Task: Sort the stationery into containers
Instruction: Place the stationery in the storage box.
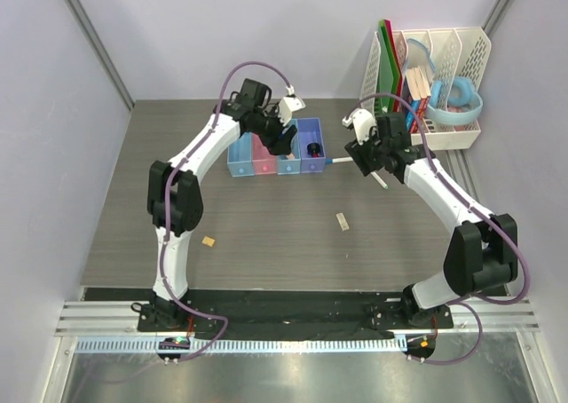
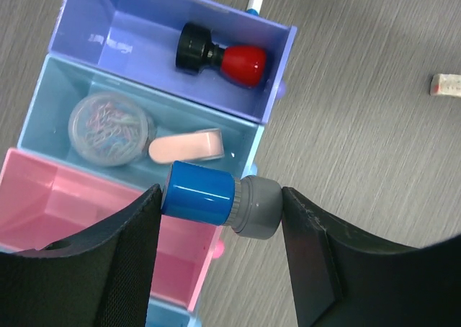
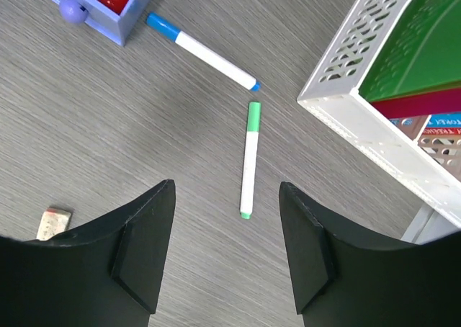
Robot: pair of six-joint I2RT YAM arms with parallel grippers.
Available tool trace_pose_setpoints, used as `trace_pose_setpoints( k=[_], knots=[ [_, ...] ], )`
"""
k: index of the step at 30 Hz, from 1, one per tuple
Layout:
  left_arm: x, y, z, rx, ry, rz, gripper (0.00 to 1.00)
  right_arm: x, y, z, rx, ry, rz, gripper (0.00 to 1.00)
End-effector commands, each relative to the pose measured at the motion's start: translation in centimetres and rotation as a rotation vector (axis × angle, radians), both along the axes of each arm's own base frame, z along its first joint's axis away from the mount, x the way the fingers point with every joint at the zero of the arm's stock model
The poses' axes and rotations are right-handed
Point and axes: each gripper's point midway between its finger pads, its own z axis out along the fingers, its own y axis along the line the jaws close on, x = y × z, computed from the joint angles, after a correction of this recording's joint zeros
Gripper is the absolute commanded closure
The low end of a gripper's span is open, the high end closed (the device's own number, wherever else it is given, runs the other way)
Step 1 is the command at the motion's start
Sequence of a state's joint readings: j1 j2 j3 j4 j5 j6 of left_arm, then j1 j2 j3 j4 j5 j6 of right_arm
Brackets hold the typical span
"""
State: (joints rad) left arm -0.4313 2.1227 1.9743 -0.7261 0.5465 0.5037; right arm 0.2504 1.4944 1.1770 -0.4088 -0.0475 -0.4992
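Note:
My left gripper (image 2: 222, 215) is shut on a blue-capped grey cylinder (image 2: 205, 195), held above the row of bins (image 1: 264, 169) over the edge between the pink bin (image 2: 65, 197) and a light-blue bin (image 2: 54, 89). That light-blue bin holds a pink eraser (image 2: 187, 145) and a clear round case of coloured clips (image 2: 112, 129). The violet bin (image 2: 277, 75) holds a red-black piece (image 2: 223, 57). My right gripper (image 3: 227, 251) is open and empty above a green-capped white pen (image 3: 249, 161). A blue-capped white pen (image 3: 205, 53) lies beside the violet bin.
A beige eraser (image 1: 342, 221) lies mid-table and also shows in the right wrist view (image 3: 54, 222). A tiny yellow piece (image 1: 209, 241) lies front left. The white perforated rack (image 1: 444, 75) with books, green boards and a blue ring stands at the back right.

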Motion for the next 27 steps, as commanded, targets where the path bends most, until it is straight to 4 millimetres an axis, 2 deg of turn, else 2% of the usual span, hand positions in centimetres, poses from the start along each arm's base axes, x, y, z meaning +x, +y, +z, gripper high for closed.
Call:
trace_pose_setpoints(
  k=[1, 6, 10, 17, 21, 27],
  knots=[
    [0.4, -1.9, -0.3, 0.008, -0.01, -0.018, 0.37, 0.0, -1.0, 1.8, 0.009, -0.078, -0.016, 0.36],
    [1.2, -3.9, -0.8, 0.004, -0.032, -0.036, 0.37, -0.7, -1.7, 1.7, 0.014, -0.082, -0.038, 0.36],
    [2.7, -5.3, 0.2, -0.028, -0.073, -0.025, 0.37, -1.0, -2.1, 1.6, 0.011, -0.08, -0.054, 0.36],
    [5.2, -6.6, 1.1, -0.077, -0.156, 0.0, 0.37, -1.4, -2.6, 1.3, 0.007, -0.077, -0.072, 0.36],
    [6.1, -7.1, 0.8, -0.085, -0.184, 0.002, 0.36, -1.4, -2.6, 1.4, 0.007, -0.079, -0.074, 0.36],
    [6.9, -8.1, -1.5, -0.067, -0.196, 0.008, 0.35, -1.5, -2.6, 1.7, 0.016, -0.084, -0.072, 0.36]
  ],
)
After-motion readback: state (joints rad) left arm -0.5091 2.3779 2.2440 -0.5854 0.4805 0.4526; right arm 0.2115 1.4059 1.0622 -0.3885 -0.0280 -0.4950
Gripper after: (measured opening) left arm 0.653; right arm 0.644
